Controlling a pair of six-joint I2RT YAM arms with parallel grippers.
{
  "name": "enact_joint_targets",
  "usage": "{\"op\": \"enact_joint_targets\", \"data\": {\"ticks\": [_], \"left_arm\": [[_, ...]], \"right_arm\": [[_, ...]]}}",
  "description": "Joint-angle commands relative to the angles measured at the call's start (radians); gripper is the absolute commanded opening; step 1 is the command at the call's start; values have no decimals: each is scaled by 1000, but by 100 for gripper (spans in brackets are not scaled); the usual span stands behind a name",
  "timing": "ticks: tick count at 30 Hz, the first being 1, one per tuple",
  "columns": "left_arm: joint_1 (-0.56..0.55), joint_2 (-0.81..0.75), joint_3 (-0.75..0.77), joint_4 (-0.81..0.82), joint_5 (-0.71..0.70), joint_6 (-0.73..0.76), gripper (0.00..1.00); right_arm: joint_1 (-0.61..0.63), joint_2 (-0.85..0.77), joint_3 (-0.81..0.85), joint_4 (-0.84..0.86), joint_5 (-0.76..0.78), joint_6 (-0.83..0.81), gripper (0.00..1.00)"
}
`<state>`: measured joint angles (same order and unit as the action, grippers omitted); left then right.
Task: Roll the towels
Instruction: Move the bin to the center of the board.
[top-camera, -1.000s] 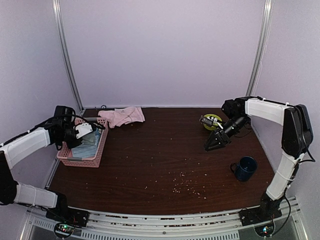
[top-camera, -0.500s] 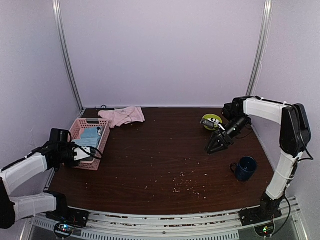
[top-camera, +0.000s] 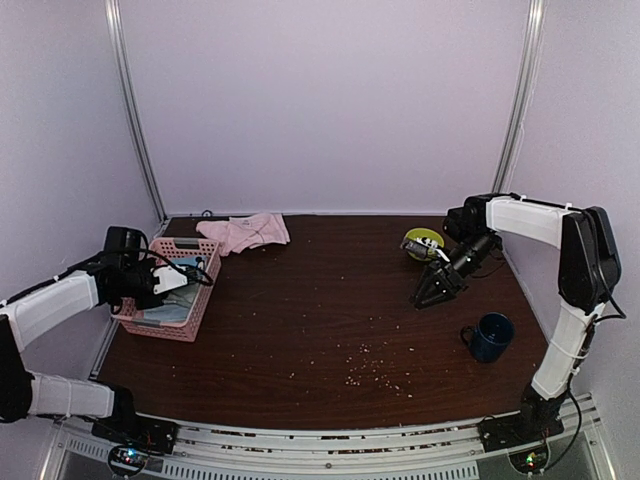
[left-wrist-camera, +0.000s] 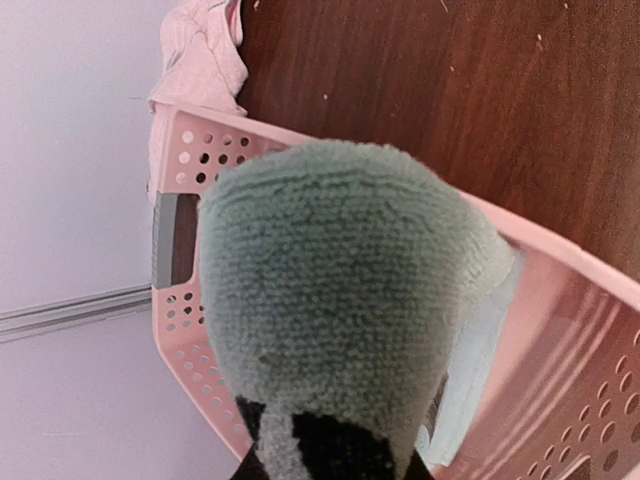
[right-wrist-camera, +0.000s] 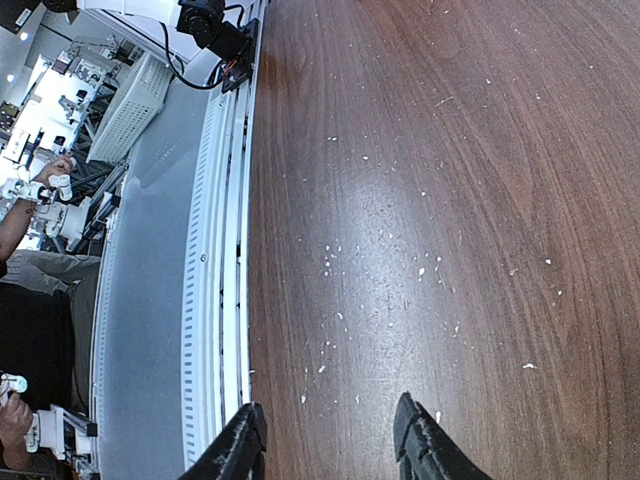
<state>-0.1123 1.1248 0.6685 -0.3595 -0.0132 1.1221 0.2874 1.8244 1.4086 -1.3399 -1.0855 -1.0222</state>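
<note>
Left claw (top-camera: 168, 282): pinched on the green towel (left-wrist-camera: 330, 290), over the basket (top-camera: 205, 295). The cloth bulges up in a thick wad that hides the fingertips in the wrist view.
Green towel: hangs in the air above the basket rim, not on the table (top-camera: 320, 300). Rolling needs flat wood, so this reads as carrying it out towards open space.
Basket: sits at the table's left edge. A pale blue-grey towel (left-wrist-camera: 476, 350) lies inside and is also to be rolled.
Pink towel (top-camera: 245, 232): crumpled at the far edge, just beyond the basket's far corner. Neither claw touches it and it is unrolled.
Right claw (right-wrist-camera: 330, 450): spread and empty, low over bare wood on the right, well apart from the towels. It is probably parked there to leave the middle free and to come in to pin an edge once a towel lies flat.
Table middle: only crumbs (top-camera: 370, 365). Both arms can reach it, so it is the likely rolling spot.
Mug (top-camera: 490, 337), yellow-green thing (top-camera: 422, 242): right side, with the right claw between them. Both are clutter to steer around.
Progress: early, with no towel flat or rolled.
Risk: the bunched grip would set the towel down as a lump that needs spreading, and trailing cloth may snag the basket rim.
</note>
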Motion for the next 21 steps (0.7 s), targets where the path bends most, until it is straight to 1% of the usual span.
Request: {"op": "enact_joint_targets", "data": {"ticks": [1,5,10,12,14,17,19,21], "left_arm": [[-29,37,54,-47,76,-61,0],[-62,44,24,-27,57,-51,0],[-94,85,32,13,76,-88,0],[-128,136,58,20,77,-119,0],[-169,220,108,19,76,-171,0],[-216,375,217,2,44,-297,0],[-230,457,298,-12,51,-373,0],[-238,482,315,-2,44,-414,0]], "right_arm": [[-7,11,12,-16,-19,-11,46],[-7,27,14,-16,-19,-7,46],[-7,32,14,-16,-18,-5,45],[-7,30,14,-16,-16,-5,45],[-7,33,15,-16,-15,-4,45],[-7,43,14,-16,-20,-1,45],[-7,46,14,-16,-22,1,45],[-7,47,12,-16,-26,3,45]]}}
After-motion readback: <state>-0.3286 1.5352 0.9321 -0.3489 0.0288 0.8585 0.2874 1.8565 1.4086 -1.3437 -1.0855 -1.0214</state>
